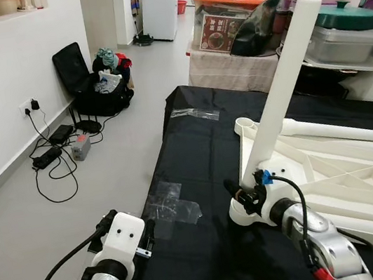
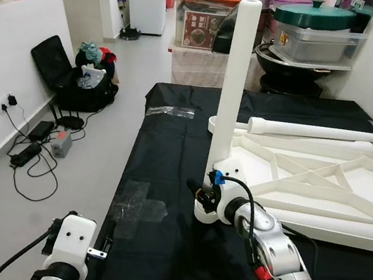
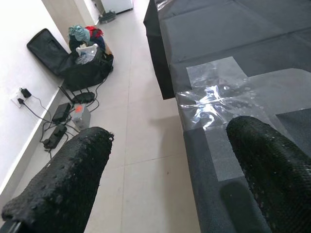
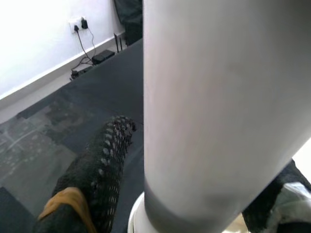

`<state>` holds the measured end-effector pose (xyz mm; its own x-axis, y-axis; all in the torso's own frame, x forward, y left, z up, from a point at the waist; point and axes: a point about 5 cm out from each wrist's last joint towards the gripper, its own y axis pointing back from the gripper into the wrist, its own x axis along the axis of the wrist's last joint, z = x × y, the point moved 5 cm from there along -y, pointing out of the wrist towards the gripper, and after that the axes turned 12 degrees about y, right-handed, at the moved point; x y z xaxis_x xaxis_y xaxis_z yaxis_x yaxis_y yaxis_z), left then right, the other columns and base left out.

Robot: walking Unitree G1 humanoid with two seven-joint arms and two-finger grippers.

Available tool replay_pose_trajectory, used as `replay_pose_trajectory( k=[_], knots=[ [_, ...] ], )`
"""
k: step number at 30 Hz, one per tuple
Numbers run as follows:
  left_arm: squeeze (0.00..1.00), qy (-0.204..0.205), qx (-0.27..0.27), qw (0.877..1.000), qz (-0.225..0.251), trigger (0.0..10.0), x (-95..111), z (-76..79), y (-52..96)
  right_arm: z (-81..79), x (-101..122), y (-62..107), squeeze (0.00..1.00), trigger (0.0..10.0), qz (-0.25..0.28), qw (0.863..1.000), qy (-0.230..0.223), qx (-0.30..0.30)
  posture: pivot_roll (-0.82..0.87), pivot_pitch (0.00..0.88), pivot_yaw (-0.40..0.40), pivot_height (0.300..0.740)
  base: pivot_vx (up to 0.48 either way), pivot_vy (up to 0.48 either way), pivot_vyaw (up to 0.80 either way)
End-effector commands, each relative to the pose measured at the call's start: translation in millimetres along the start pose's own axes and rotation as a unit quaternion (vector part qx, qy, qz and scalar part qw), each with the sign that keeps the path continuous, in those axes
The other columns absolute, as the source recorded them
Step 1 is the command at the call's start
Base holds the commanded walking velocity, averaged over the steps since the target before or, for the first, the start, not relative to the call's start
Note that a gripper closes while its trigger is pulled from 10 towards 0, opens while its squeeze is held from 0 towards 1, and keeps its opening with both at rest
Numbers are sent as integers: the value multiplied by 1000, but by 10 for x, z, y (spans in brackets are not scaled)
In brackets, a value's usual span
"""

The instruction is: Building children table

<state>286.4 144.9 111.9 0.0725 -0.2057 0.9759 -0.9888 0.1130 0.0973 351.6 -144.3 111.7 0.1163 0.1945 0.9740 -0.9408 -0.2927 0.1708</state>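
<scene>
The white table top (image 1: 364, 186) lies upside down on a black-covered surface (image 1: 197, 159). One white table leg (image 1: 284, 82) stands upright in its near left corner socket. My right gripper (image 1: 250, 192) is open around the base of that leg (image 4: 209, 97), with a black finger (image 4: 102, 160) on each side. A second white leg (image 1: 341, 128) lies flat along the far side of the frame. My left gripper (image 3: 170, 131) hangs open and holds nothing, at the near left edge of the black surface, over a clear tape patch (image 3: 214, 92).
Left of the surface is light tiled floor (image 1: 100, 175) with cables, a power strip (image 1: 50, 156) and a black bag (image 1: 92, 84) by the wall. Boxes, pots and lidded tubs (image 1: 339, 30) crowd the back right.
</scene>
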Motion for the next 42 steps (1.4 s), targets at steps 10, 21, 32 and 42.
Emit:
replay_pose_trajectory(
  k=[10,21,32,42],
  knots=[
    [0,0,-2,1000,0,10000,-12,43,1,340,31,31,0,0,16,995,-22,-94,126,0,-204,740,0,0,0],
    [0,0,-7,1000,-3,10000,-16,37,8,1174,-360,839,0,0,-128,883,-15,-451,91,0,-180,740,0,0,0],
    [0,-2,-9,1000,-5,10000,-29,32,10,1099,-137,963,0,0,-140,851,-25,-505,93,0,-179,740,0,0,0],
    [0,-2,-9,1000,-5,10000,-20,22,16,979,90,787,1000,10000,-83,893,-14,-443,91,0,-175,740,0,0,0]
  ],
)
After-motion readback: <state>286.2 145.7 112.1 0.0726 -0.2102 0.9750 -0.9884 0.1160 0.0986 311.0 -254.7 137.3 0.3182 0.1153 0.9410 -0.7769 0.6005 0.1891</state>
